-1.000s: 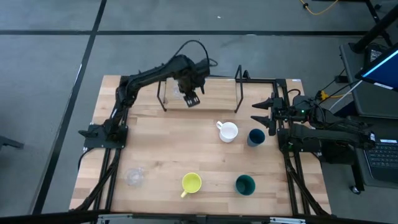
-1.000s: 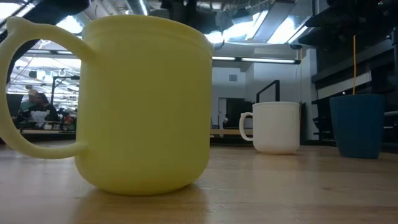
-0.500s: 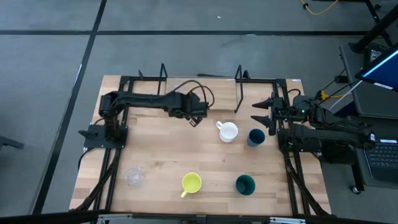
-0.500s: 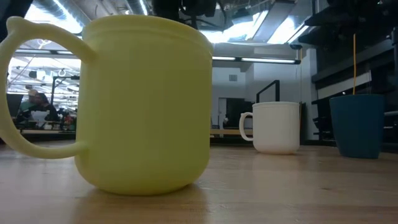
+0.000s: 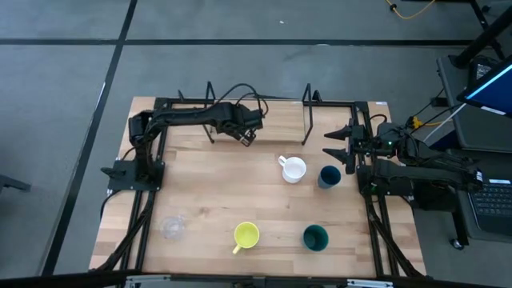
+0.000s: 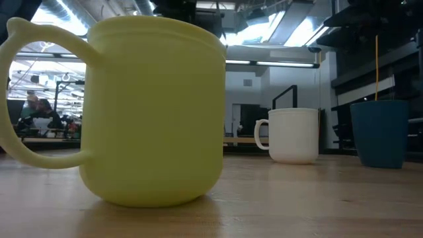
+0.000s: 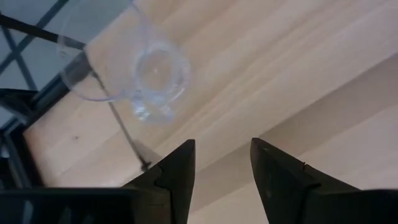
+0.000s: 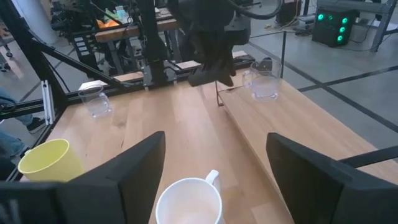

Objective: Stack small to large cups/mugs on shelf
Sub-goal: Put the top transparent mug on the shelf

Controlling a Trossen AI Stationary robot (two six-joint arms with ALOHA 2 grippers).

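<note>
L gripper [image 5: 246, 137] hovers over shelf [image 5: 272, 122].

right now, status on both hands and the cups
Left hand open, empty, beside the shelf. One clear glass cup on it. Right hand open, waiting at table edge. Five cups not shelved.

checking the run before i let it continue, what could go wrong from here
1. The clear glass cup stands on the shelf near its left end; the left end effector, open just beside it, could clip it.
2. The white mug and dark blue cup stand close together, so grasping one may nudge the other.
</note>
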